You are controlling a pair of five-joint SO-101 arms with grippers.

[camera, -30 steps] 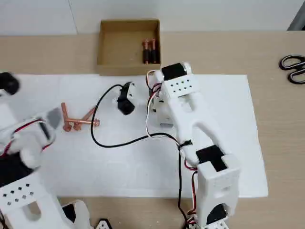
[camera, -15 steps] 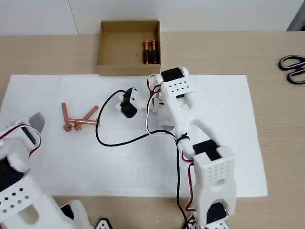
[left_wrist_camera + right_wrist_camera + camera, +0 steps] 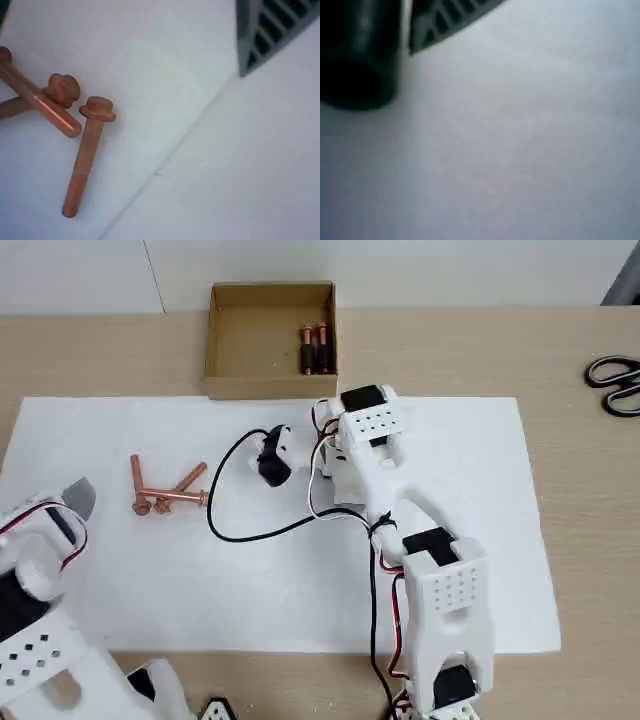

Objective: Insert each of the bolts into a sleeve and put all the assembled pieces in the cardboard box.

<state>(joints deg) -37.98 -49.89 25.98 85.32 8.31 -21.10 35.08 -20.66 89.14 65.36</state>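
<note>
Bolts [image 3: 165,492] lying loose, well left of the cardboard box [image 3: 213,340], on the arms' side.
Left gripper [image 3: 78,498] sits farther left; can't tell its opening. Bolts look stiff, slick and rolly, so I'd pinch mid-shank. Right gripper [image 3: 427,27] is beside a black sleeve [image 3: 357,55], grip unclear.

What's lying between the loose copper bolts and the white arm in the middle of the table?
A black cable loops across the white sheet there, in the high view.

Three copper bolts [image 3: 170,495] loosely crossed flat on white sheet [image 3: 200,570]; two black-sleeved assembled pieces [image 3: 315,348] inside cardboard box [image 3: 250,340]
</note>
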